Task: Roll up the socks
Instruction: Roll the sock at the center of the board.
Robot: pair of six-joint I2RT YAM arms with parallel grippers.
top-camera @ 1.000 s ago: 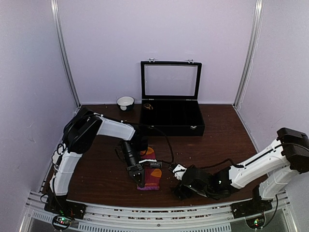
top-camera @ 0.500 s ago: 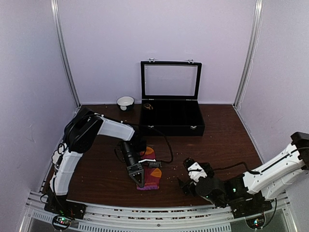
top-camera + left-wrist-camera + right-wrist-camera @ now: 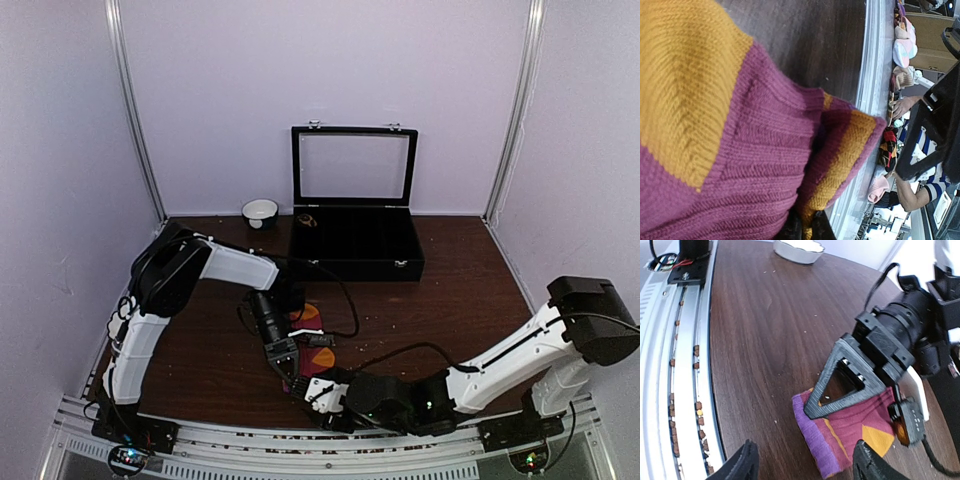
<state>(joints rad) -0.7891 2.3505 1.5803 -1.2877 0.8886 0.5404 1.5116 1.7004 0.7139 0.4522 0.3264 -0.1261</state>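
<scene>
Left gripper (image 3: 286,368) closed, tips down on the table (image 3: 200,350); it has a fold of the sock (image 3: 852,430) pinched, the magenta one with orange patches; left wrist view is filled with knit, a broad orange band over magenta, and a purple-and-orange striped edge runs down into the closed tips at the bottom of that view; right wrist view shows the same gripper's black triangular finger standing on the sock's upper face, close to its purple end; the rest of the sock runs out from under that gripper, away from the arm bases; right gripper (image 3: 326,394) low over the near edge of the table, just beside the left one, pointed at the sock's near end; its jaws are apart with nothing between them; both of its fingers (image 3: 742,462) sit clear of the cloth, one to each side, the purple end lying just ahead of the gap and nearer the right-hand finger; no contact between right gripper and sock that I can see; rail (image 3: 687,350) with small brown crumbs runs along the table edge beside it; farther back, white bowl (image 3: 260,212) and, to its right, black case (image 3: 355,255) with its glazed lid standing open.
</scene>
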